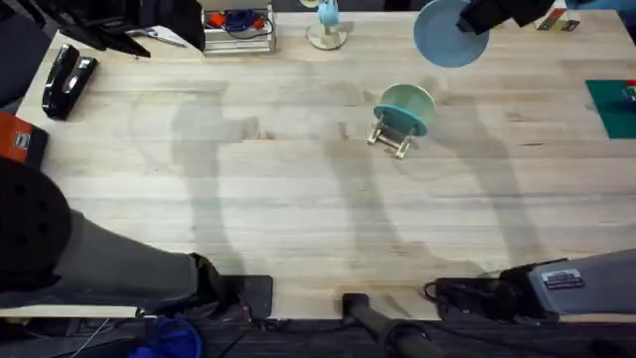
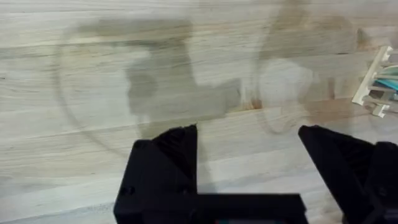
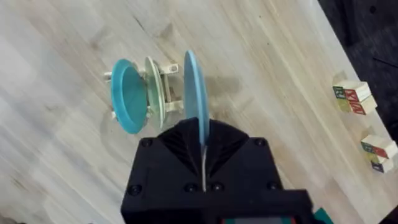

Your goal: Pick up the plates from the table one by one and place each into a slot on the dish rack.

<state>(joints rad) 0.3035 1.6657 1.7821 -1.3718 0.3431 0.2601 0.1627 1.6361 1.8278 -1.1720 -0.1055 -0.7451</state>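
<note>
Overhead: right gripper (image 1: 475,22) raised at the table's (image 1: 298,199) far edge, clamped on the light blue plate (image 1: 447,36), which shows there as a full disc. The dish rack (image 1: 395,134) stands right of centre, a mint-green plate (image 1: 405,107) upright in it. At the far edge, a stand with a blue figure (image 1: 327,25) and a box-frame with blue and red items (image 1: 238,25); a black stapler (image 1: 68,80) at the far left.

Right wrist: the blue plate (image 3: 195,93) shows edge-on, pinched at its rim between closed black fingers (image 3: 186,146), held above the table. Beyond it, the rack (image 3: 165,93) carries the mint-green plate (image 3: 129,96) upright. Lettered wooden blocks (image 3: 354,98) lie well off; letters too small to read.

Left wrist: left gripper (image 2: 249,155) spread wide over bare planks, holding nothing. A corner of the rack (image 2: 378,87) sits at the frame's edge.

No readable writing anywhere.
</note>
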